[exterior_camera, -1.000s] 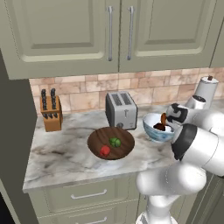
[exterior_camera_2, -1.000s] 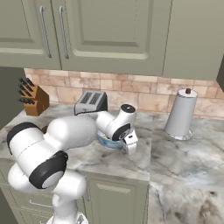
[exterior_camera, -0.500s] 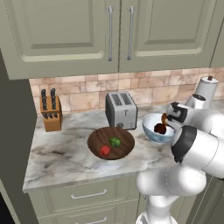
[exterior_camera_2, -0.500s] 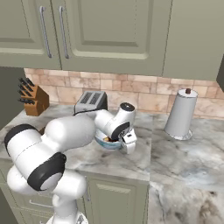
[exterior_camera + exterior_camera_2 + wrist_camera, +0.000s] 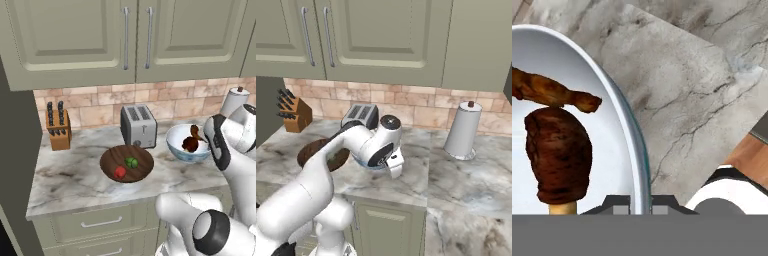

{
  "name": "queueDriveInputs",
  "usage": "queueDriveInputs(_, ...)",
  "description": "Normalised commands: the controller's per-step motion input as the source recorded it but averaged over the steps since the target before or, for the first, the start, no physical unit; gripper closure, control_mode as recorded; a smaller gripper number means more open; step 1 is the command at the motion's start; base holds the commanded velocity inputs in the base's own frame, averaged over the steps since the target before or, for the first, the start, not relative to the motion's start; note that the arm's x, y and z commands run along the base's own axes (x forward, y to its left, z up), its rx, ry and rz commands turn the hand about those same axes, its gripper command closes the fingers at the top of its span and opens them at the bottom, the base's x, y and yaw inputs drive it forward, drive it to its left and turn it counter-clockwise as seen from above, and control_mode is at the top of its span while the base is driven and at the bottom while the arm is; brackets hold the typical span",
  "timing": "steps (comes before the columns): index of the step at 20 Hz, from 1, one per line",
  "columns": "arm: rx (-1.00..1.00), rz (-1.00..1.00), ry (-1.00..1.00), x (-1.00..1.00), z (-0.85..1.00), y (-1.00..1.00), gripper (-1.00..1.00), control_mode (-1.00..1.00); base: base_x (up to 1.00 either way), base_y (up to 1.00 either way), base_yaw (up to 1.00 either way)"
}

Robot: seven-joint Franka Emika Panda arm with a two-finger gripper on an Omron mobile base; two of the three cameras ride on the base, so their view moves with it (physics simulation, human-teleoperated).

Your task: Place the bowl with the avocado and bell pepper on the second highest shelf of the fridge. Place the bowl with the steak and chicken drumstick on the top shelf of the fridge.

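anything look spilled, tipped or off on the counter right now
Nothing stands out. The white bowl sits level with the steak and drumstick inside, the gripper shut on its rim. The wooden bowl is upright, and the toaster stands straight.

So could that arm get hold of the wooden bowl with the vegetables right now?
Probably not right away. The gripper is already shut on the rim of the white bowl holding the meat. The wooden bowl sits uncovered on the counter beside it, so the way looks free once it lets go.
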Motion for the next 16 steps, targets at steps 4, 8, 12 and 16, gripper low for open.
queueDriveInputs(4, 0.00, 0.00, -0.07, -1.00, 1.00, 0.48, 1.00, -1.00, 0.00, 0.00, 0.00)
queueDriveInputs(8, 0.00, 0.03, 0.00, -0.95, 1.00, 0.53, 1.00, -1.00, 0.00, 0.00, 0.00)
queueDriveInputs(12, 0.02, 0.12, 0.00, -0.75, 0.94, 0.81, 1.00, -1.00, 0.00, 0.00, 0.00)
queueDriveInputs(16, 0.12, 0.17, -0.06, -0.58, 0.37, 0.58, 1.00, -1.00, 0.00, 0.00, 0.00)
